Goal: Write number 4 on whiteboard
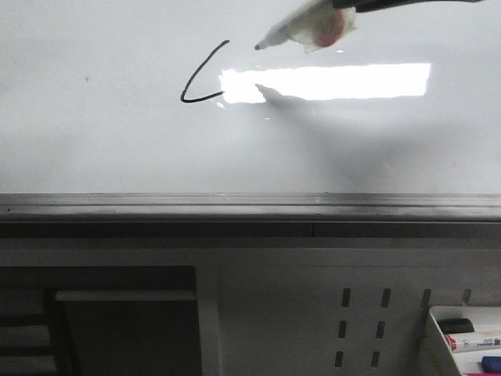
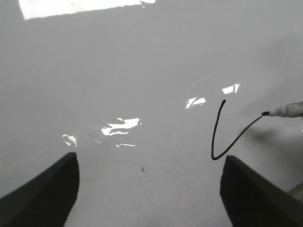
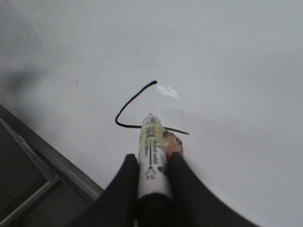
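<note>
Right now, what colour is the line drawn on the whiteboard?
Black: the drawn line is a thin stroke on the white whiteboard, clearest in the front view.

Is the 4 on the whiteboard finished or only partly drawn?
Partly drawn: the 4 has its slanted stroke and horizontal foot, but no vertical line. The marker is beside it.

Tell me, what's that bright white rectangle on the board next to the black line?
Front view: glare from a light reflecting off the glossy whiteboard, beside the marker's grey shadow. Left wrist view: smaller glare patches appear too.
</note>
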